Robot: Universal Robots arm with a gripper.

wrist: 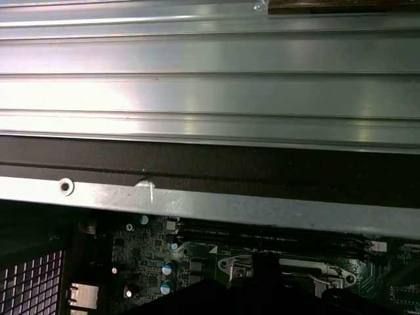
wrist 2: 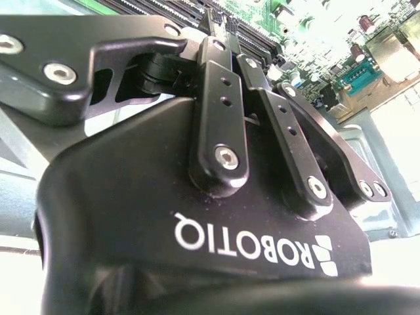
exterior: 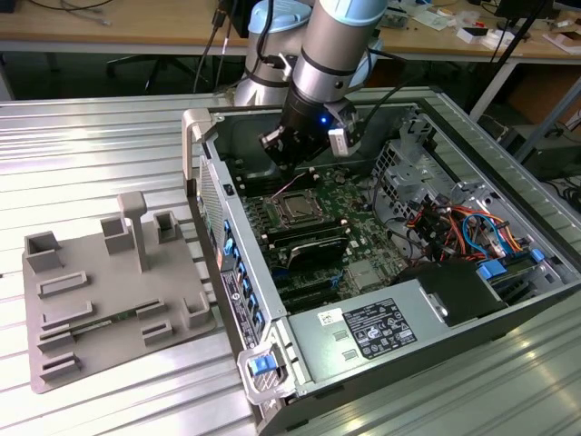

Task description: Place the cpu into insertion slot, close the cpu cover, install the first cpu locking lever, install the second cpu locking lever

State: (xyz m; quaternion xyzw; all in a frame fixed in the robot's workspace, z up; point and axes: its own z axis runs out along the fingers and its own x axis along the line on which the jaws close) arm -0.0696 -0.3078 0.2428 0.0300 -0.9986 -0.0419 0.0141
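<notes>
The cpu [exterior: 298, 211] is seen seated in the insertion slot [exterior: 315, 202] on the green motherboard [exterior: 363, 204], inside the open computer case [exterior: 508, 313], in the exterior view. The cpu cover [exterior: 282, 204] appears as a silvery frame around the chip; whether it is fully down or latched cannot be told. A thin lever [exterior: 292, 185] is seen raised at an angle just beside the socket, on its far side.

The gripper [exterior: 289, 163] is held above the board, just beyond the socket and near the raised lever; contact cannot be confirmed. In the second wrist view the black fingers [wrist 2: 220, 98] are seen drawn close together, nearly closed, with nothing visibly gripped between them; the gripper [wrist 2: 230, 49] tips are pointed at the board.

In the first wrist view the case's metal edge [wrist: 216, 203] and part of the socket's metal hardware [wrist: 289, 268] are visible below it.

Black memory slots [exterior: 309, 250] lie just in front of the socket. A power supply [exterior: 363, 331] sits at the near end of the case. A grey parts fixture [exterior: 100, 300] rests on the ribbed metal tabletop [exterior: 91, 154], on the exterior view's left, right beside the case.
</notes>
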